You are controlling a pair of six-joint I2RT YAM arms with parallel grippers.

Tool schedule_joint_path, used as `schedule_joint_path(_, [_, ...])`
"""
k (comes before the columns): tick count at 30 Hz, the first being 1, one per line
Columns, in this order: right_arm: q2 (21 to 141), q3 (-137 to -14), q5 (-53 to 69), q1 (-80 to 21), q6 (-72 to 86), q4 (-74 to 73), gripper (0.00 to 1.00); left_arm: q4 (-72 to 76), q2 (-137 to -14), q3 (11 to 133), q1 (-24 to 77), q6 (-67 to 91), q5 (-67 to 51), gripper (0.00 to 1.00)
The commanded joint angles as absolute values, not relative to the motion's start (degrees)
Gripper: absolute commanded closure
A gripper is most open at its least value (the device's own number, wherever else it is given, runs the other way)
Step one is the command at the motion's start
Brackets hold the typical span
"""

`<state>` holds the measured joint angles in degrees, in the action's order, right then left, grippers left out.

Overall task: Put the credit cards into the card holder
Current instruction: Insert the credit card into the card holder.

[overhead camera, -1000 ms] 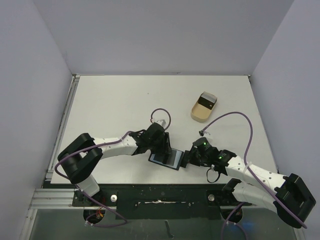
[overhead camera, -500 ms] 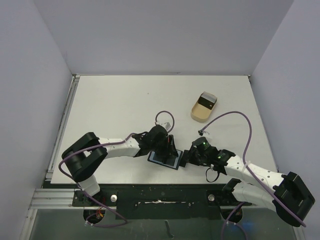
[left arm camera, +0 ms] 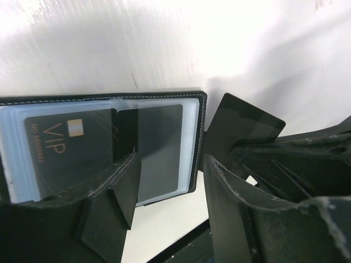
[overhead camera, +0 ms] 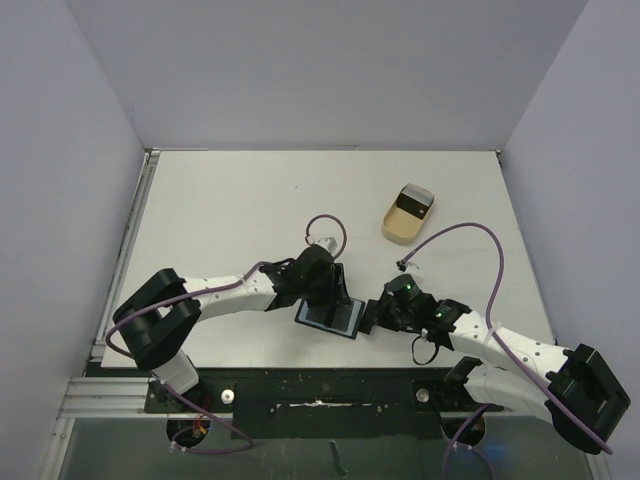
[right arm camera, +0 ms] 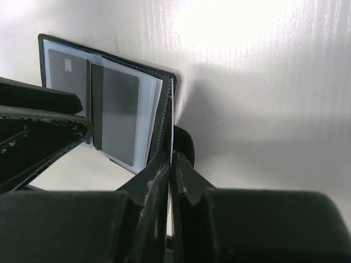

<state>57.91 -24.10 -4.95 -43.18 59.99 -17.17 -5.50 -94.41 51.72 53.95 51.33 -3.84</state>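
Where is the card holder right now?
In the top view the card holder lies open near the front edge of the table, a black card beside it pinched by the right end effector.

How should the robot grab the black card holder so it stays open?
By its thin cover edge on the robot's right, coming in low from that side. The card holder lies open with its clear sleeves facing up, so pinching that edge probably leaves the pockets free. The right end effector is shut on a black card beside that edge.

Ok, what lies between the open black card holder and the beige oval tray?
Just bare white table between the black card holder and beige oval tray, per the top view.
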Motion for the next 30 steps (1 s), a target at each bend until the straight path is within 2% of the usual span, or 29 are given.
schedule_joint_path(1, [57.52, -23.46, -6.59, -43.40, 58.54, -16.98, 1.00, -8.44, -92.11, 54.58, 54.14, 48.93, 0.79, 0.52])
schedule_joint_path(13, [57.57, -23.12, -6.53, -43.41, 58.71, -16.71, 1.00, -5.58, -98.02, 53.35, 54.23, 48.83, -0.37, 0.52])
schedule_joint_path(25, [58.65, -23.30, -6.57, -43.37, 58.32, -15.83, 1.00, 0.97, -98.69, 51.42, 54.49, 52.27, -7.98, 0.52])
schedule_joint_path(30, [58.80, -23.44, -6.98, -43.18, 57.93, -15.86, 1.00, -2.92, -95.74, 53.71, 54.26, 51.13, -5.98, 0.51])
